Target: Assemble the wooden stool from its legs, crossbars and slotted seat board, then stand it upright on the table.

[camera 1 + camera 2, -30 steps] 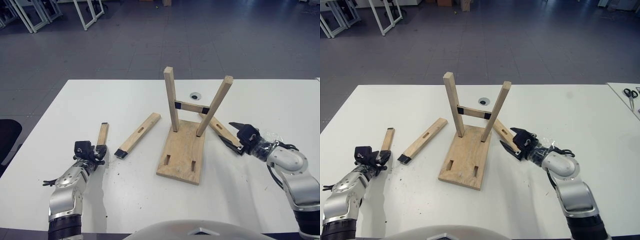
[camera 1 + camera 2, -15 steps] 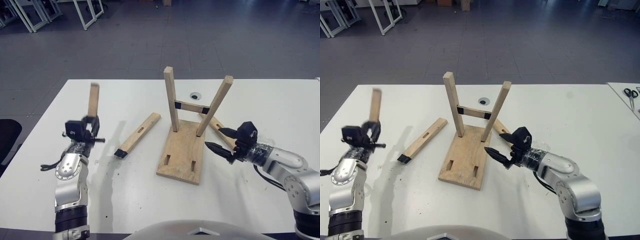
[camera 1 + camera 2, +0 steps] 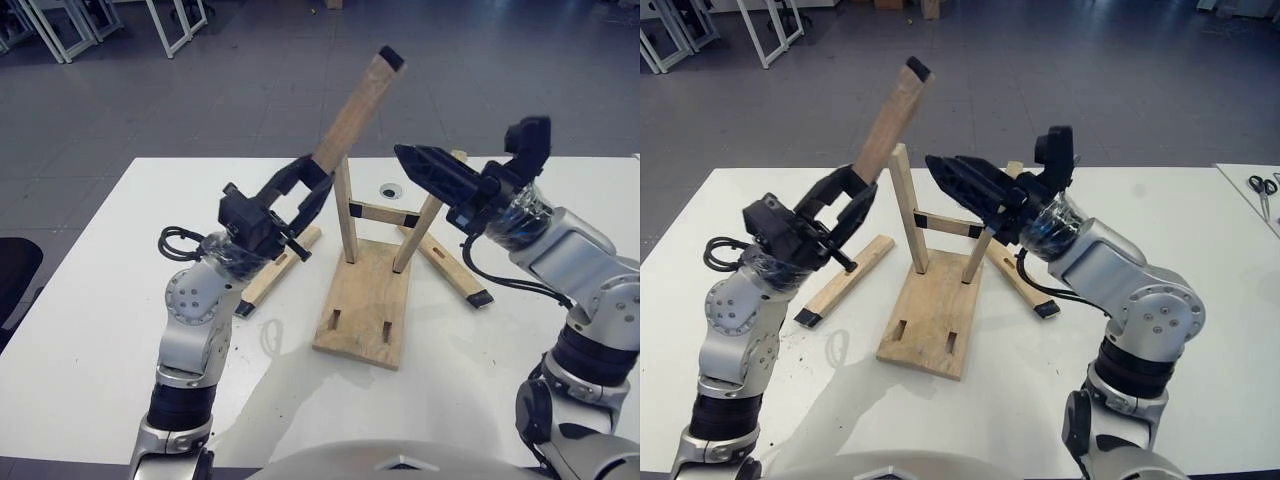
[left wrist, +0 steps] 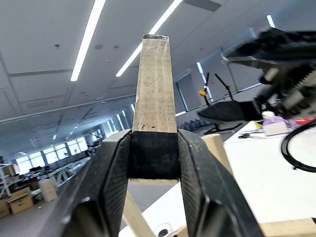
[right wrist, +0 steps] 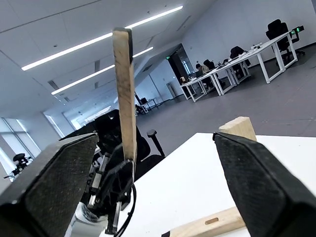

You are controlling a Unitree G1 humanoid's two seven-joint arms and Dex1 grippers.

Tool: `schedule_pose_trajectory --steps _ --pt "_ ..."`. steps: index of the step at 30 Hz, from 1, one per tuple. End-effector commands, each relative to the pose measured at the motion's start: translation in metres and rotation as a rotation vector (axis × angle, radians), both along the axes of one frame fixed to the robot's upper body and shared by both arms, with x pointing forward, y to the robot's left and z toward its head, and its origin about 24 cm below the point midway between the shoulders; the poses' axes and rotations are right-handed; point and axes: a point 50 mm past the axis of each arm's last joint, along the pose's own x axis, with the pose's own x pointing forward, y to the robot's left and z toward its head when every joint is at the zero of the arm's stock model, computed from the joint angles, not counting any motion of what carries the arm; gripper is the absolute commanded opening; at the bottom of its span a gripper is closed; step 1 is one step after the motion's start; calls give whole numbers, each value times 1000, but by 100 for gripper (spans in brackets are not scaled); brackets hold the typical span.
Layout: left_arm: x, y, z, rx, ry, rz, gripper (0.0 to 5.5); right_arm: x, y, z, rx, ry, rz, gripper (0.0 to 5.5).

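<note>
Over the tabletop (image 3: 90, 310), left of the half-built stool: the left tool (image 3: 303, 191) is clamped on the lower end of a wooden crossbar (image 3: 355, 105), held aloft and tilted, dark-capped end up. The right tool (image 3: 945, 172) hangs beside the tops of the two standing legs (image 3: 345, 205), fingers spread wide and empty.

The slotted seat board (image 3: 365, 290) lies flat, with those two legs and one crossbar (image 3: 382, 213) seated at its far end. The two near slots (image 3: 336, 319) are open.

Step in hand, as I judge it: fitting the second crossbar. The next move calls for passing the crossbar to the right tool, then fitting its end into a leg's slot. A spare leg (image 3: 845, 280) and another piece (image 3: 450, 265) wait on the tabletop.
</note>
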Motion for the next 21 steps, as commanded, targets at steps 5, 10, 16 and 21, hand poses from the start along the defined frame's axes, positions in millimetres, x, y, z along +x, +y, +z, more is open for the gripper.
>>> schedule_pose_trajectory --steps 5,10,16,21 --pt "0 -10 -10 114 -9 -27 133 0 16 31 133 -49 56 428" --pt "4 -5 -5 174 -122 47 133 4 18 38 190 -27 40 337" --pt "6 -3 0 177 -179 78 133 2 21 36 185 -1 73 224" --pt "6 -6 0 174 -180 59 133 4 19 34 170 4 68 131"
